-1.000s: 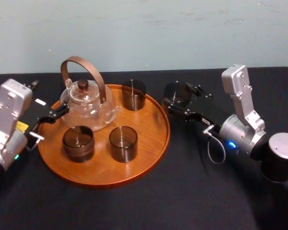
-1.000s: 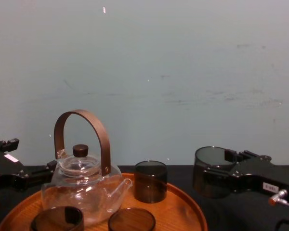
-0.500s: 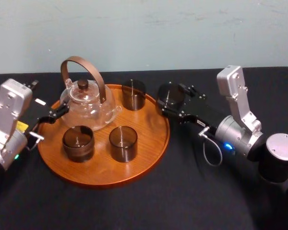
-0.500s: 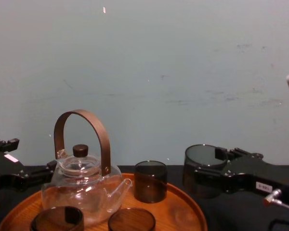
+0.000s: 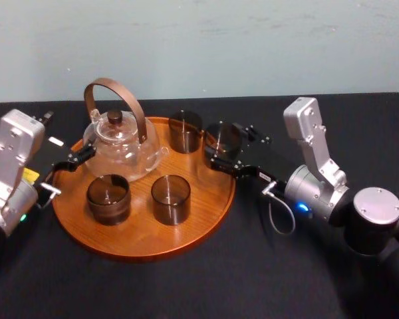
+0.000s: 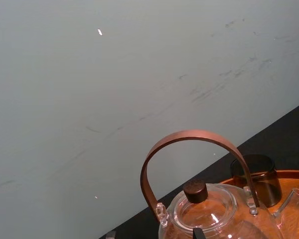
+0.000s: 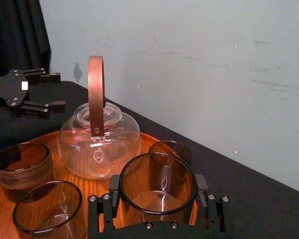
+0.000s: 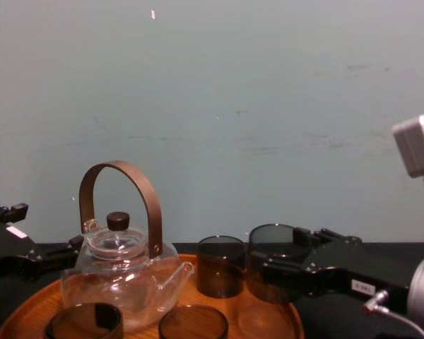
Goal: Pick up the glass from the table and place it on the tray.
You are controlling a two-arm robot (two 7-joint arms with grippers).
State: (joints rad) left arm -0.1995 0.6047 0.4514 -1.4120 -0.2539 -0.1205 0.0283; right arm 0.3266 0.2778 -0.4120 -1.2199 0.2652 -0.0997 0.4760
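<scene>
Just inside the tray's (image 5: pixel 139 242) right rim, the right hand (image 5: pixel 221 157) was clamped on the glass (image 5: pixel 223 137), a smoky see-through tumbler. Three other glasses (image 5: pixel 171 198) stood on the tray, so four total, plus one teapot (image 5: pixel 120 143). By its left rim the left hand (image 5: pixel 76 158) sat with fingers apart.

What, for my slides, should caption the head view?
Right gripper holds a smoky glass over the tray's right edge, near three glasses and teapot; left gripper parked.
</scene>
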